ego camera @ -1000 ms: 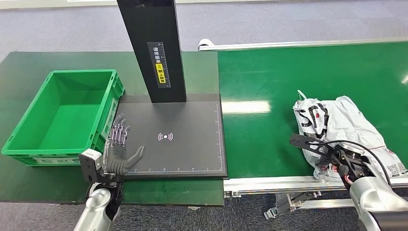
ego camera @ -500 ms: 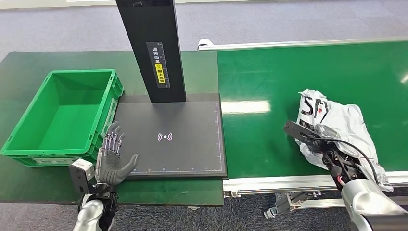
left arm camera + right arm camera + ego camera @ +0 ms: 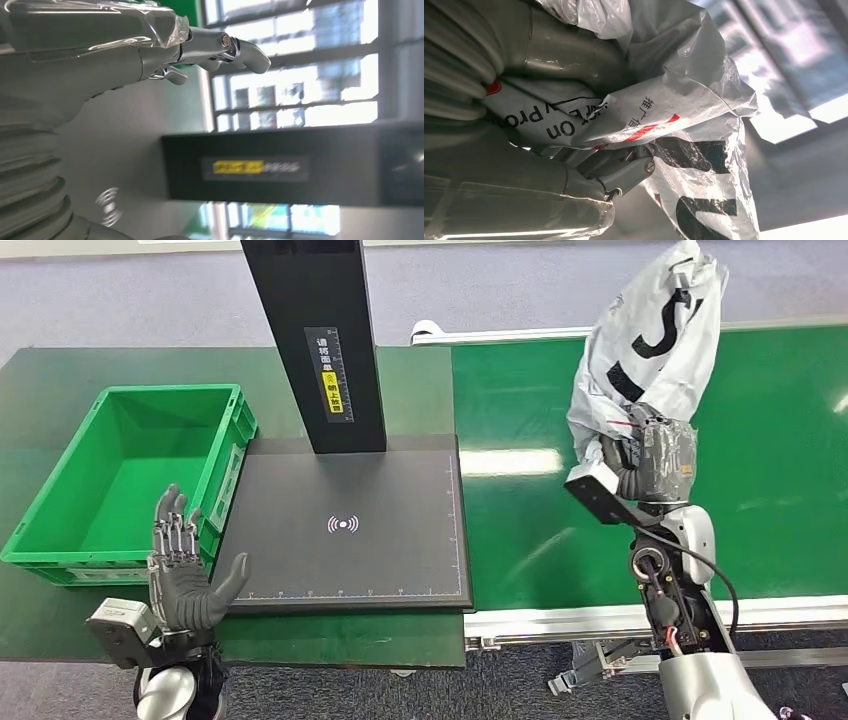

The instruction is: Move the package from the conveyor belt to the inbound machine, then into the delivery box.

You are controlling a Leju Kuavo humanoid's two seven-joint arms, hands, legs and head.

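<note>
The package (image 3: 650, 350) is gripped by the right hand (image 3: 650, 462) above the conveyor belt (image 3: 780, 420); the left hand (image 3: 182, 575) is spread, empty.

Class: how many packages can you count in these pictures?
1: the white plastic package, gripped by the right hand and lifted above the conveyor belt.

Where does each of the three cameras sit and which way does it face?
Head view: high on the body, facing down at the black scanner pad and green plastic crate; both arms show.
Left wrist view: behind the open left hand, facing the scanner's black post, shared with the head view.
Right wrist view: behind the right hand gripping the white plastic package.
</note>
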